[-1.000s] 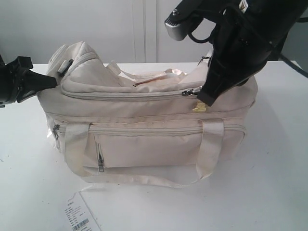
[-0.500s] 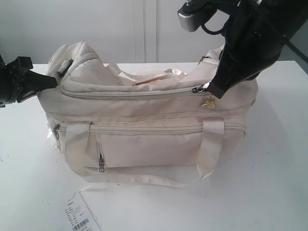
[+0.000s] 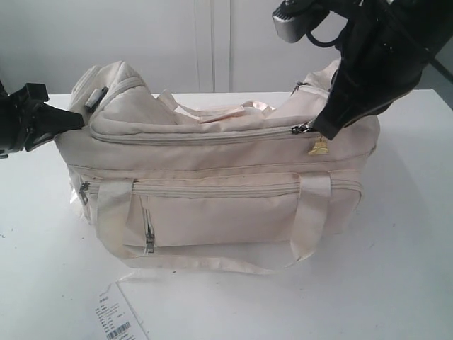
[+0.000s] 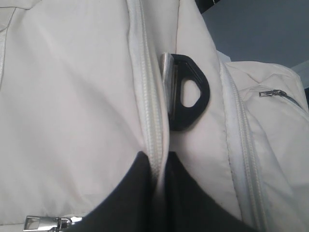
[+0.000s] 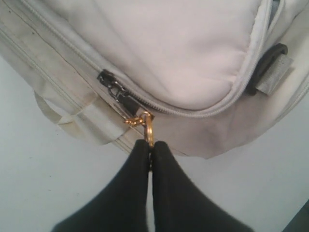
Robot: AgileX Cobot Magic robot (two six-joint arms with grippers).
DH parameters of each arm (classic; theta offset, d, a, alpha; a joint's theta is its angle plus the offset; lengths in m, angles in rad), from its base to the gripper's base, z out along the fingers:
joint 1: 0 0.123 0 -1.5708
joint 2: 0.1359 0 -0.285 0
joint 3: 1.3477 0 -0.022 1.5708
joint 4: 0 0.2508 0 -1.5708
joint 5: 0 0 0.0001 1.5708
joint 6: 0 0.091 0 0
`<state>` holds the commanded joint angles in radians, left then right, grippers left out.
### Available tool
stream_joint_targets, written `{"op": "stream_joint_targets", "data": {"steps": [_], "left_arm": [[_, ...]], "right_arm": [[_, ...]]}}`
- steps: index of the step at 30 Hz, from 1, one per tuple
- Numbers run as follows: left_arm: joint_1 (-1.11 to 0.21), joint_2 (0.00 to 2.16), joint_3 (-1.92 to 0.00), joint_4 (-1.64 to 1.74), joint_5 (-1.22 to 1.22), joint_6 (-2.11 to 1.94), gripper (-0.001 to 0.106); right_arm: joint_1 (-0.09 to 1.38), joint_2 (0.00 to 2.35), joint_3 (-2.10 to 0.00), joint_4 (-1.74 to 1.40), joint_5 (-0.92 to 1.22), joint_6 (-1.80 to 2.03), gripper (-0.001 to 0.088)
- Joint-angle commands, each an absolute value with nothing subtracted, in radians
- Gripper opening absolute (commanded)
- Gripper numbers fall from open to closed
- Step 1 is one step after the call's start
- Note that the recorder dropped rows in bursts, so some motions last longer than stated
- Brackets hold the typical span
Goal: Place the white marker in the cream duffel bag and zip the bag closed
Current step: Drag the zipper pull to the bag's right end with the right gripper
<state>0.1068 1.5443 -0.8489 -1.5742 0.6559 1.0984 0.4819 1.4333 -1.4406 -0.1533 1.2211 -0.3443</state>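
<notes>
White table [image 3: 396, 283] under cream duffel bag [image 3: 212, 170]. Right gripper [image 5: 150, 145] pinched on gold ring charm [image 5: 147, 126]; left gripper [image 4: 155, 160] clamped on bag's end seam. White marker unseen, likely inside. Pull charm along zipper line, steady, left anchoring against tug.

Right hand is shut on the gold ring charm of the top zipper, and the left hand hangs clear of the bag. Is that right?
Not quite. The left hand is not clear: the left wrist view shows it pinching a zipper seam of the cream duffel bag. The right hand is shut on the gold ring charm, as you say.
</notes>
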Motion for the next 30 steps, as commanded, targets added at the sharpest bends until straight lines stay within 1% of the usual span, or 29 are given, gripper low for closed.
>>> {"op": "stream_joint_targets", "data": {"steps": [14,30], "left_arm": [[0.107,1.544,-0.849,-1.574,0.656,1.098,0.0],[0.107,1.544,-0.849,-1.566,0.652,1.107,0.0]], "right_arm": [[0.427,1.433,-1.441,-0.147,1.221,-0.358,0.0],[0.427,1.433,-1.441,-0.189,1.221,-0.363,0.0]]}}
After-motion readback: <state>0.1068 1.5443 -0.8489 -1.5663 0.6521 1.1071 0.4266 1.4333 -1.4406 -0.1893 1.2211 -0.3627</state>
